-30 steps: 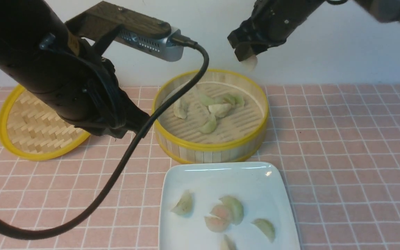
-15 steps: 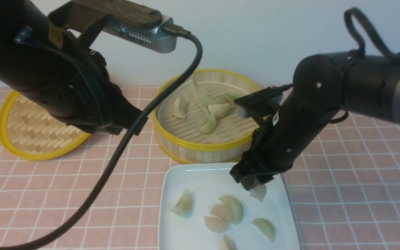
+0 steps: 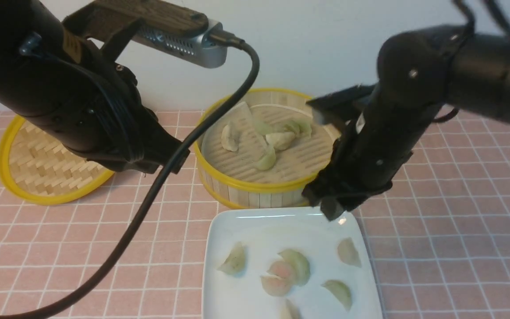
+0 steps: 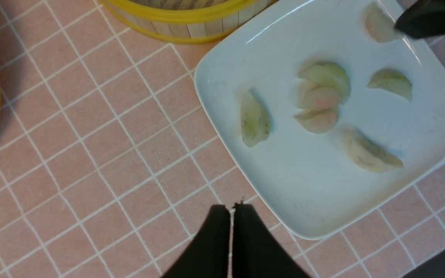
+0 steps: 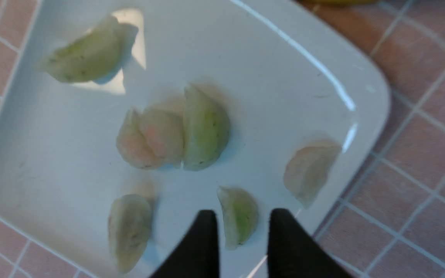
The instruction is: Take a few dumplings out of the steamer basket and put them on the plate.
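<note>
The steamer basket (image 3: 255, 187) stands mid-table with several dumplings (image 3: 281, 140) on its slatted floor. In front of it lies the white plate (image 3: 255, 226) holding several dumplings (image 3: 299, 266). A pale one (image 3: 349, 252) lies near the plate's right rim, also visible as a pale dumpling (image 5: 309, 170). My right gripper (image 3: 332, 212) hangs open just above the plate's far right corner, holding nothing. Between its jaws (image 5: 243, 211) a green dumpling (image 5: 240, 218) shows, lying on the plate below. My left gripper (image 4: 231, 206) is shut and empty over the tablecloth by the plate's left edge.
A flat woven lid (image 3: 47, 159) with a yellow rim lies at the far left. My left arm (image 3: 73, 102) and its black cable (image 3: 148, 212) hang over the table's left half. A pink tiled cloth (image 3: 450, 221) covers the table; a white wall stands behind.
The right gripper carried a pale dumpling down from above the basket to the plate, let go of it and rose slightly. That dumpling now lies near the plate's right rim.
</note>
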